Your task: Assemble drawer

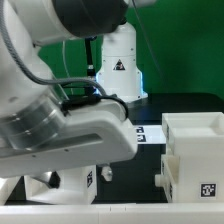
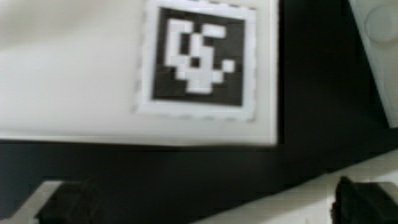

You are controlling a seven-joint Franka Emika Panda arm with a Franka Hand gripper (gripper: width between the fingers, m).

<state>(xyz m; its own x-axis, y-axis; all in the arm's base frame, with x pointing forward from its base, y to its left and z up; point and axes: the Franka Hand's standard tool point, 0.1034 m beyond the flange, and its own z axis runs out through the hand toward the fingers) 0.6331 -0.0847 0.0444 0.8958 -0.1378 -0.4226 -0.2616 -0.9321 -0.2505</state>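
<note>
Plainly, the arm fills most of the exterior view, hanging low over the black table. The large casing of the drawer stands at the table's near edge toward the exterior view's right, open side up, a tag on its front. A smaller tray sits below the arm by the near edge. In the wrist view, the gripper hovers spread wide, holding nothing, both fingertips apart from a white tagged panel. Judging by this, a grasp is being lined up; the arm should centre the fingers over the panel's edge before descending and closing squarely.
</note>
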